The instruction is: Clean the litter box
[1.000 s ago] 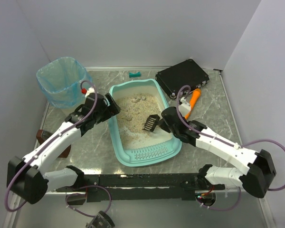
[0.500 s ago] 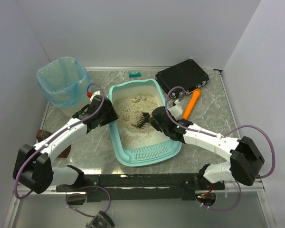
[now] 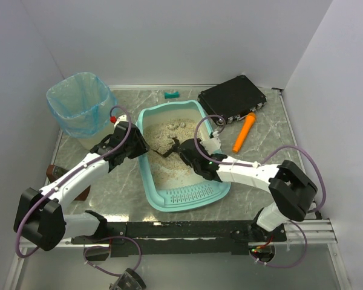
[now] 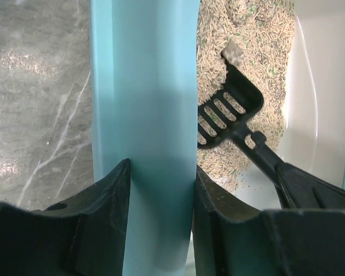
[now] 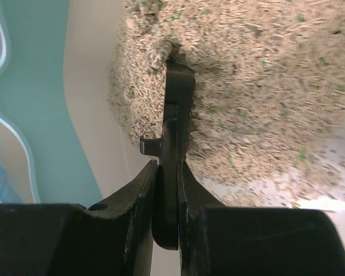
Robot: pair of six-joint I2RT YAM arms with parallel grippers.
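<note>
The teal litter box (image 3: 146, 175) lies mid-table with beige litter (image 3: 169, 134) heaped toward its far end. My left gripper (image 3: 141, 145) grips the box's left rim, and in the left wrist view both jaws of the left gripper (image 4: 159, 172) press against the teal rim (image 4: 144, 86). My right gripper (image 3: 186, 155) is shut on the handle of a black slotted scoop (image 3: 170, 147). In the right wrist view the right gripper (image 5: 167, 172) holds the scoop (image 5: 175, 109) edge-on, its tip in the litter (image 5: 247, 86) against a grey clump (image 5: 158, 52). The scoop (image 4: 230, 115) also shows in the left wrist view.
A white bin with a blue bag (image 3: 78, 109) stands at the far left. A black case (image 3: 232, 98) and an orange tool (image 3: 244, 132) lie at the far right. A small teal piece (image 3: 172, 94) sits behind the box, and a brown block (image 3: 53, 173) sits by the left edge.
The left gripper has closed onto the box's left rim. The right arm has carried the scoop leftward and lowered its tip into the litter heap.
</note>
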